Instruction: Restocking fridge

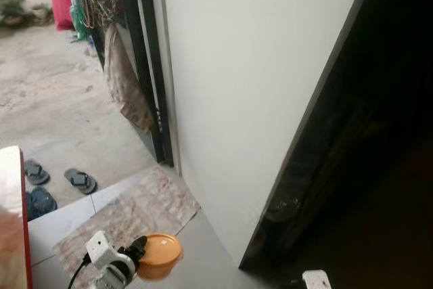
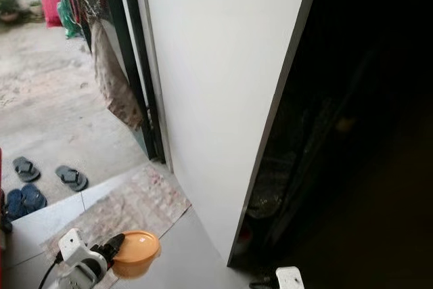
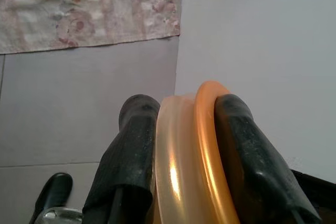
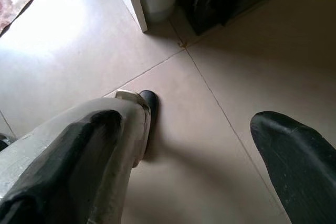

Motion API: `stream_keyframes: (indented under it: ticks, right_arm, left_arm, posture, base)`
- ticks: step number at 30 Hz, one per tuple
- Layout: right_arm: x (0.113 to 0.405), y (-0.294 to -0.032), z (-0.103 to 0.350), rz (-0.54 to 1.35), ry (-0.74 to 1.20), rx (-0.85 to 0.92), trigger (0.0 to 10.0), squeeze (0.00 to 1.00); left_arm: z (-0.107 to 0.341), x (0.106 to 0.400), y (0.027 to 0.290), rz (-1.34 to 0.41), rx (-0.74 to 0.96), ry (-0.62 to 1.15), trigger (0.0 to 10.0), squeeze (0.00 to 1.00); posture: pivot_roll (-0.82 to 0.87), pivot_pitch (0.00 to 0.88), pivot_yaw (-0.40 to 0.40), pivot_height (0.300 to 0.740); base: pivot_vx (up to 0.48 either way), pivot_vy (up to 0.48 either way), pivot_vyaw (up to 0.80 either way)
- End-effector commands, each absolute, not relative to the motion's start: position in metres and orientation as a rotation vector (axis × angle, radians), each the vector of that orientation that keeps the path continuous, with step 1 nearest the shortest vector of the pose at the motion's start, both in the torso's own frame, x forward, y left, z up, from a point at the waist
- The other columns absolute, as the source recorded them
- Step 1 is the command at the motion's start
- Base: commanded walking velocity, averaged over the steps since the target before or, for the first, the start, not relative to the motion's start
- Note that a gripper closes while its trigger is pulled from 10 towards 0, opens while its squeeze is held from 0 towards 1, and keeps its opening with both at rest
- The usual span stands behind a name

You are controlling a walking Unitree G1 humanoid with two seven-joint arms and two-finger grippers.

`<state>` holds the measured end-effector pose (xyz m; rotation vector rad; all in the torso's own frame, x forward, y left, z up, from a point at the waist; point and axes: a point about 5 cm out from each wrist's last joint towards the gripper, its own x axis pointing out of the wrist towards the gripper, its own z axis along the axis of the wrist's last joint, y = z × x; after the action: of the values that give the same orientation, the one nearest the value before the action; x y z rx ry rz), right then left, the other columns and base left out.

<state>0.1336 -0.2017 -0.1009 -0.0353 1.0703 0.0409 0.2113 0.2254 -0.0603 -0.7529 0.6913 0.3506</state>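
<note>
Left gripper (image 3: 181,129) fingers are clamped on an orange lidded container (image 1: 160,254), gripped across its rim so that it is seen edge-on between them. It is held low in front of the white panel, its flat lid facing upward, above the patterned mat (image 1: 135,214). Right gripper (image 4: 189,150) hangs spread wide and empty over the tiled floor (image 4: 210,103), nearer the dark space beside the panel.
</note>
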Motion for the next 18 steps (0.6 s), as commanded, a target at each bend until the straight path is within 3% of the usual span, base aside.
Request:
stream_keyframes:
  ticks: [1, 9, 18]
  right_arm:
    - [0.1304, -0.2051, -0.1016, 0.031, 1.083, -0.038, 10.0, 0.0]
    - [0.1281, -0.2045, -0.1024, 0.033, 1.087, -0.036, 10.0, 0.0]
    - [0.1295, -0.2057, -0.1011, -0.008, 1.045, -0.044, 10.0, 0.0]
  left_arm:
    - [-0.0572, 0.2175, 0.2229, 0.35, -0.76, 0.671, 10.0, 0.0]
    - [-0.058, 0.2163, 0.2236, 0.351, -0.755, 0.674, 10.0, 0.0]
    - [-0.0596, 0.2138, 0.2238, 0.354, -0.746, 0.683, 10.0, 0.0]
  posture:
    - [-0.02, 0.0, 0.032, 0.74]
    - [-0.02, 0.007, 0.038, 0.74]
    - [-0.02, 0.0, 0.042, 0.74]
  base:
    - [0.0, 0.0, -0.8]
    - [0.0, 0.0, -0.8]
    - [0.0, 0.0, 0.0]
